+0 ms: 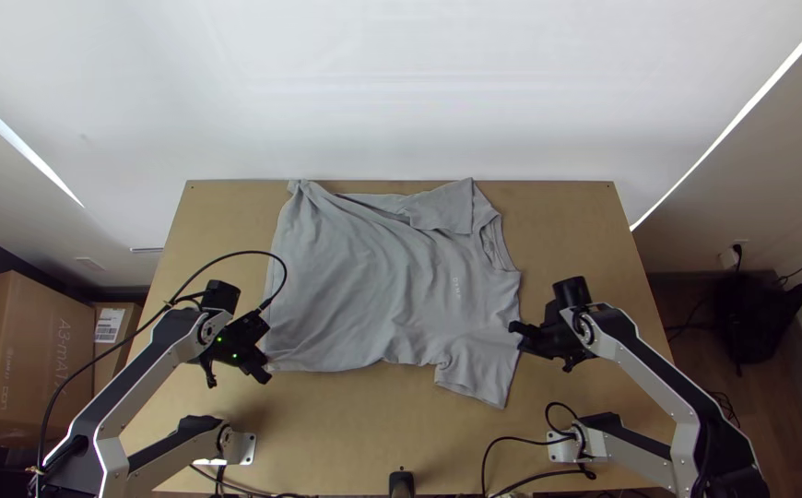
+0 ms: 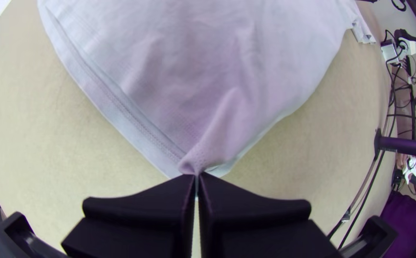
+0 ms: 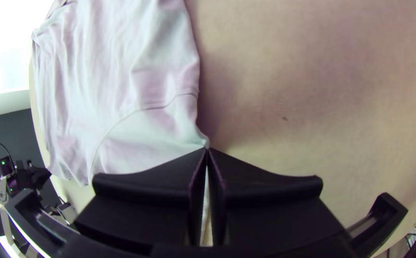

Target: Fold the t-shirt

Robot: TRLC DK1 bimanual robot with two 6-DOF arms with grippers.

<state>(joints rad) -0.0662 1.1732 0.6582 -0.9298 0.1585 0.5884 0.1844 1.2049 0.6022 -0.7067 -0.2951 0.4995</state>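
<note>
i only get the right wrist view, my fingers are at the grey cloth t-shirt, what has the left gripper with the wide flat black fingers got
Observer: In the left wrist view, the left gripper is shut on a corner of the grey cloth t-shirt, where the stitched hem ends.
Operator: which corner
Observer: In the top view, it is the near left one, closer to the arms' bases.
Operator: is the far edge lying flat
Observer: Not all of it: in the top view, a squarish grey cloth flap lies folded over the body, beside the neckline.
</note>
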